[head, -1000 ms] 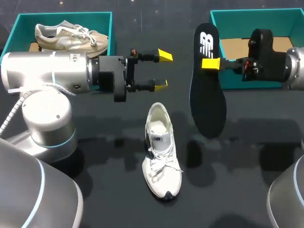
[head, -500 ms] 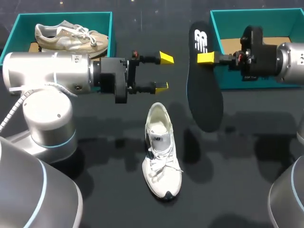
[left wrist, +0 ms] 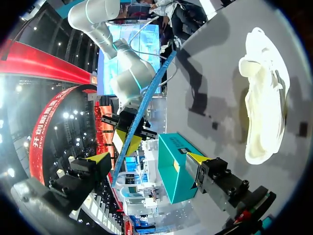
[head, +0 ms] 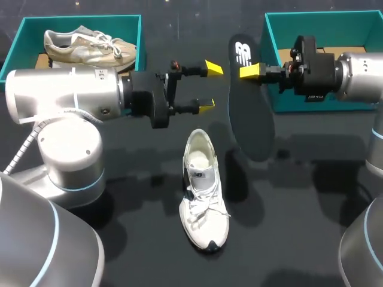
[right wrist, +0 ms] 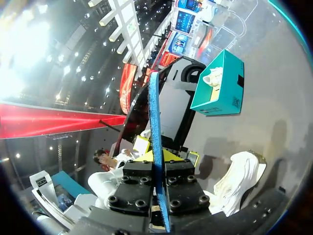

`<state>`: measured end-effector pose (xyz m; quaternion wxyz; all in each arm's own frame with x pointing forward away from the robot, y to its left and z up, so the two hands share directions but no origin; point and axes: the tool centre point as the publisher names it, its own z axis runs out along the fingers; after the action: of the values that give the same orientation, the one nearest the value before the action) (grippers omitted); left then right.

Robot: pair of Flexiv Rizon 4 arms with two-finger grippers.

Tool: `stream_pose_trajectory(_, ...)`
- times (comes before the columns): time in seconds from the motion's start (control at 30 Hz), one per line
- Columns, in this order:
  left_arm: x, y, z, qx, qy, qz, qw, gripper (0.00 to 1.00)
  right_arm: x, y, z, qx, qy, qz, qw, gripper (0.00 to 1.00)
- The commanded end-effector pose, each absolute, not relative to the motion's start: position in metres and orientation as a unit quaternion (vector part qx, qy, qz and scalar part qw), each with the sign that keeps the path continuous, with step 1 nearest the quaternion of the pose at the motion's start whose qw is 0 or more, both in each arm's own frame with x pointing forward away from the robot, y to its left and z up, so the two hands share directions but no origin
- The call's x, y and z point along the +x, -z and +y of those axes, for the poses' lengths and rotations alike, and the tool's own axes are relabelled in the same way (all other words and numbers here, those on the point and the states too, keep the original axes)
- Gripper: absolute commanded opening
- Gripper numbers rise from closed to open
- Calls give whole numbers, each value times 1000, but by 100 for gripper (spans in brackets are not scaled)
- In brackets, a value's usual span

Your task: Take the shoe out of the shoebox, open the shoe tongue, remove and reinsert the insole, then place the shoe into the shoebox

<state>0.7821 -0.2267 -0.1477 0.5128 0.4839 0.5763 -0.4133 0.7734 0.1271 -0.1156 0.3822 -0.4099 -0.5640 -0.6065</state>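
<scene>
my right end effector (head: 251, 70) is clamped on the insole (head: 250, 122), so it hangs free for reinserting. my left end effector (head: 209, 86) is spread apart and empty. the shoe (head: 202, 185) lies on the bench (head: 299, 209) just below it, probably for me to steady.

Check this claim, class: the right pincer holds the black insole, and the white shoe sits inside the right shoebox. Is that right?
One detail is wrong. The right pincer holds the black insole, but the white shoe stands on the table, outside the right shoebox, as the head view shows.

White shoe (head: 202, 191), black insole (head: 250, 119), teal shoebox (head: 323, 25)
</scene>
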Motion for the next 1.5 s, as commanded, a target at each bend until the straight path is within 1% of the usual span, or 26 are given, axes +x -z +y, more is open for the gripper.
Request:
stream_pose_trajectory(0.03, 782, 150, -230, 483, 415, 578, 511, 100, 776, 118, 128, -421, 599, -562, 384, 0)
stream_pose_trajectory(0.17, 785, 152, -231, 484, 425, 574, 506, 100, 789, 128, 132, -463, 568, -538, 416, 0)
stream_pose_trajectory(0.27, 789, 154, -233, 485, 434, 573, 498, 100, 796, 135, 134, -487, 546, -530, 429, 0)
stream_pose_trajectory(0.3, 790, 155, -234, 488, 434, 572, 497, 97, 798, 136, 135, -489, 542, -530, 431, 0)
stream_pose_trajectory(0.37, 790, 156, -237, 492, 436, 569, 494, 98, 802, 139, 135, -506, 525, -531, 431, 0)
stream_pose_trajectory(0.47, 788, 156, -241, 499, 440, 564, 490, 95, 808, 141, 136, -521, 512, -532, 427, 0)
stream_pose_trajectory(0.5, 788, 156, -242, 501, 440, 563, 489, 93, 810, 142, 137, -523, 515, -530, 426, 0)
stream_pose_trajectory(0.57, 786, 156, -244, 503, 442, 561, 486, 82, 813, 145, 138, -534, 510, -523, 425, 0)
stream_pose_trajectory(0.6, 786, 157, -245, 504, 442, 560, 486, 80, 814, 145, 138, -535, 511, -522, 424, 0)
stream_pose_trajectory(0.63, 786, 157, -245, 505, 443, 560, 485, 80, 814, 145, 138, -535, 511, -522, 424, 0)
stream_pose_trajectory(0.67, 786, 158, -245, 506, 444, 559, 484, 75, 814, 145, 138, -535, 511, -522, 424, 0)
stream_pose_trajectory(0.7, 785, 158, -245, 507, 445, 558, 484, 66, 814, 145, 138, -535, 511, -522, 424, 0)
stream_pose_trajectory(0.73, 785, 158, -245, 507, 448, 555, 484, 62, 814, 145, 138, -535, 511, -522, 424, 0)
stream_pose_trajectory(0.8, 785, 160, -245, 507, 452, 553, 483, 61, 814, 145, 138, -535, 511, -522, 424, 0)
stream_pose_trajectory(0.93, 783, 163, -247, 506, 461, 547, 482, 54, 814, 145, 138, -535, 511, -522, 424, 0)
stream_pose_trajectory(0.97, 783, 163, -247, 506, 461, 546, 482, 49, 814, 145, 138, -535, 511, -522, 424, 0)
stream_pose_trajectory(1.1, 782, 162, -248, 506, 464, 543, 484, 46, 820, 151, 142, -553, 514, -507, 417, 0)
stream_pose_trajectory(1.27, 783, 162, -249, 505, 463, 542, 487, 47, 827, 156, 147, -569, 502, -497, 420, 0)
stream_pose_trajectory(1.5, 785, 166, -249, 502, 461, 545, 488, 44, 828, 158, 152, -572, 498, -494, 425, 0)
